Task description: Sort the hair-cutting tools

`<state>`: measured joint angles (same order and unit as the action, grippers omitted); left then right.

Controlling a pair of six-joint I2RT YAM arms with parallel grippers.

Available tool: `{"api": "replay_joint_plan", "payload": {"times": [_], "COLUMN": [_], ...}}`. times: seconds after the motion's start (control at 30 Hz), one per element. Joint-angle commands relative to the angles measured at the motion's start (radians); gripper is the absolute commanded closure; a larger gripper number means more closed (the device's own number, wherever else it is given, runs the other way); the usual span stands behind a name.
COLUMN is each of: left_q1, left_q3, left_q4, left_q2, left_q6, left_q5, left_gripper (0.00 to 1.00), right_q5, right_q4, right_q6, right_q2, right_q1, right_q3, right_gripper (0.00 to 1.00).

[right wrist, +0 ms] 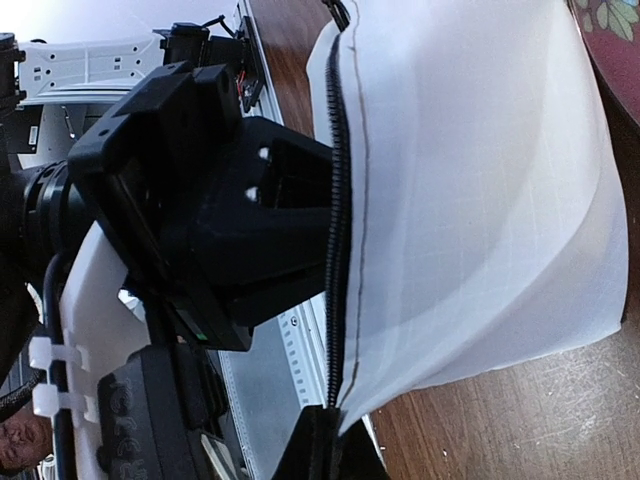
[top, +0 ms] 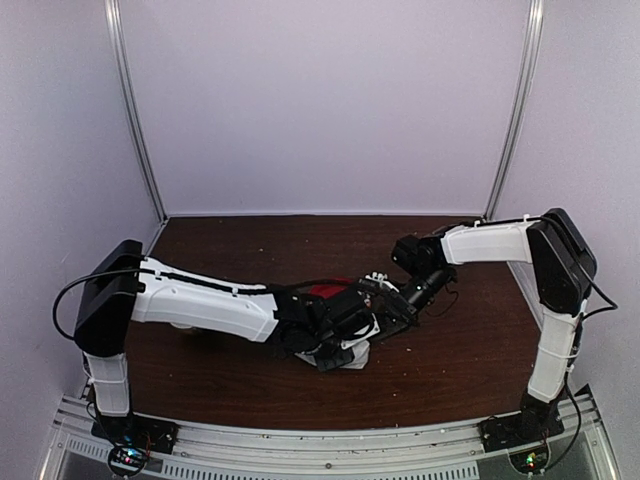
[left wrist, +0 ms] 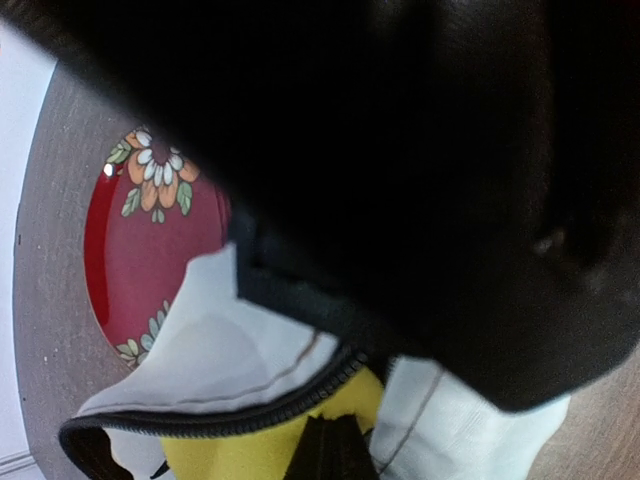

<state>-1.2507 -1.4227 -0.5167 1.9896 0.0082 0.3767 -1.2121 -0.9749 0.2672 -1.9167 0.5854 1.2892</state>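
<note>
dark wood table point(top: 250, 240); left end effector point(right wrist: 322, 205) inside white pouch, right end effector point(right wrist: 322, 440) pinches its rim, tools hidden

Top camera looks down; both wrist cameras closely share the pouch point(right wrist: 480, 200).

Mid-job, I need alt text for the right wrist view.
A white fabric pouch with a black zipper fills the frame, its zipper edge pinched by the black right gripper. Brown wooden table behind; a sliver of red patterned plate at top right.

No text, label or number is legible on anything here
</note>
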Motion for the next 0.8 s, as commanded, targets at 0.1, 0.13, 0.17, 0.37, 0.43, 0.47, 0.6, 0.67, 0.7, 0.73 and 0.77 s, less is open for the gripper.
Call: {"api": "replay_joint_plan", "payload": {"times": [0.1,0.13,0.17,0.37,0.43,0.47,0.6,0.67,0.7,0.73,0.77], "left_q1": [0.014,0.014,0.014,0.018,0.032,0.045,0.116,0.145,0.166,0.182,0.197], "left_q3": [0.132,0.137,0.140,0.153,0.185,0.209,0.286,0.316,0.330,0.344,0.358], "left_q4": [0.125,0.133,0.140,0.128,0.107,0.102,0.078,0.077,0.079,0.088,0.099], "left_q2": [-0.193,-0.238,-0.281,-0.441,-0.452,-0.452,-0.439,-0.439,-0.441,-0.444,-0.449], "left_q6": [-0.082,-0.083,-0.083,-0.128,-0.164,-0.194,-0.321,-0.375,-0.401,-0.427,-0.448], "left_q5": [-0.125,-0.148,-0.164,-0.098,-0.089,-0.098,-0.217,-0.253,-0.268,-0.285,-0.298], "left_gripper": [0.73,0.70,0.67,0.47,0.45,0.44,0.42,0.42,0.42,0.41,0.41], "right_q5": [0.010,0.026,0.057,0.188,0.228,0.256,0.378,0.425,0.455,0.486,0.518], "right_q4": [-0.078,-0.073,-0.068,-0.042,-0.040,-0.041,-0.054,-0.034,-0.020,-0.014,-0.012], "right_q6": [0.083,0.083,0.084,0.104,0.111,0.114,0.153,0.170,0.176,0.190,0.213], "right_q2": [0.088,0.101,0.118,0.215,0.238,0.248,0.296,0.344,0.367,0.383,0.395], "right_q1": [-0.008,-0.014,-0.018,-0.040,-0.046,-0.049,-0.055,-0.048,-0.041,-0.025,-0.010], "right_q3": [0.006,0.001,-0.003,-0.034,-0.032,-0.030,-0.015,-0.016,-0.012,-0.004,0.008], "right_gripper": [0.97,0.95,0.93,0.80,0.70,0.66,0.60,0.61,0.61,0.62,0.62]}}
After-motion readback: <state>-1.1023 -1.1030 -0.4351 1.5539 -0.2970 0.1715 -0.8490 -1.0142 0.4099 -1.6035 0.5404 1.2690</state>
